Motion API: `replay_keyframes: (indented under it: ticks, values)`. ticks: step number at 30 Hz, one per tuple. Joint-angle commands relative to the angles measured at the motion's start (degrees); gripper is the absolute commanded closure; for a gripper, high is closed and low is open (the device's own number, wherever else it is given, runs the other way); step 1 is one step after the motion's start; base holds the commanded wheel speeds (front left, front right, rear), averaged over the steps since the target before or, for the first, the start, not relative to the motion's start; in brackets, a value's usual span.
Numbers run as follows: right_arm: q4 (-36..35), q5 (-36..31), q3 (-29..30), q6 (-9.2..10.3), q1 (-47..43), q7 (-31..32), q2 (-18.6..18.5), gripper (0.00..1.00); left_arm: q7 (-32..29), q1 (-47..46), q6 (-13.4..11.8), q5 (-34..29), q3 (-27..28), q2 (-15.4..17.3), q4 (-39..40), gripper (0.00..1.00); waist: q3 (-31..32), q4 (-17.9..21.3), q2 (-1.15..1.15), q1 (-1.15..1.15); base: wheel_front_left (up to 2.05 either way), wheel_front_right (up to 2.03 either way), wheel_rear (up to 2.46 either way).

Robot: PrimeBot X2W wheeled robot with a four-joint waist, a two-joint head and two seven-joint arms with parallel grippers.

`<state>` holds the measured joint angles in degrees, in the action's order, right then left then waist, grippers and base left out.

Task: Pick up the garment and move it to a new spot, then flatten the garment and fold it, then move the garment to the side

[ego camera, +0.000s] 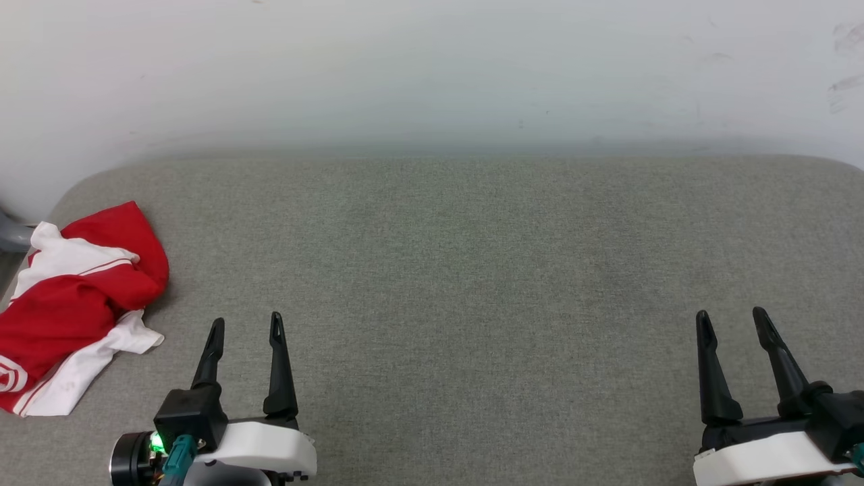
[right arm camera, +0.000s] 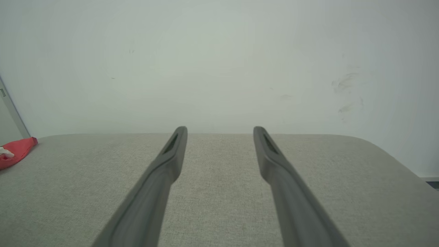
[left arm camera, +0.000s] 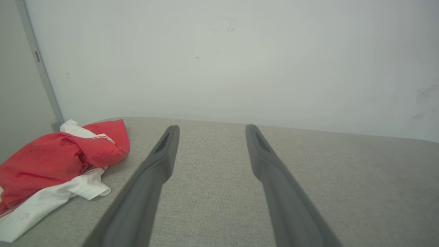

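Note:
The garment (ego camera: 74,304), a red T-shirt with white sleeves and thin stripe trim, lies crumpled at the left edge of the grey fabric-covered table (ego camera: 472,270). In the left wrist view the garment (left arm camera: 55,161) sits left of the fingers, apart from them. A red corner of the garment (right arm camera: 17,151) peeks in at the far left of the right wrist view. My left gripper (ego camera: 246,324) is open near the front, just right of the garment, holding nothing. My right gripper (ego camera: 732,316) is open at the front right, far from the garment.
A pale wall (ego camera: 432,67) rises right behind the table's far edge. A grey vertical frame (left arm camera: 41,68) stands at the left behind the garment. The table's corners are rounded, and its left edge runs under the garment.

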<state>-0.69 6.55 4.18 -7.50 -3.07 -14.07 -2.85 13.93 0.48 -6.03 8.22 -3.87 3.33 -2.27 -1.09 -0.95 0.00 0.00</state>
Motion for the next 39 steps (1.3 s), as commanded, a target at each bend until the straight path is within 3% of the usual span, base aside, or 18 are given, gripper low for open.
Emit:
replay_keyframes:
  ticks: [1, 14, 39]
  values:
    - [-0.4, -0.6, 0.0, 0.02, -0.6, -0.2, -0.1, 0.00, 0.5, 0.3, 0.2, -0.8, 0.1, 0.0, 0.1, 0.00, 0.0, 0.0, 0.00, 0.00, 0.00, 0.00, 0.00]
    - [0.3, -0.2, -0.2, 0.03, -1.0, -1.1, 0.0, 0.00, 1.3, 0.5, 2.8, -0.7, 1.6, -0.5, -0.8, 0.00, -0.2, -0.2, 0.00, 0.00, 0.00, 0.00, 0.00]
    - [1.7, 2.5, -0.2, 0.03, -1.4, -1.1, 0.0, 0.00, 1.3, 0.3, 2.7, 0.8, 1.0, -0.5, -3.0, 0.00, -0.2, -1.1, 0.00, 0.00, 0.00, 0.00, 0.00]
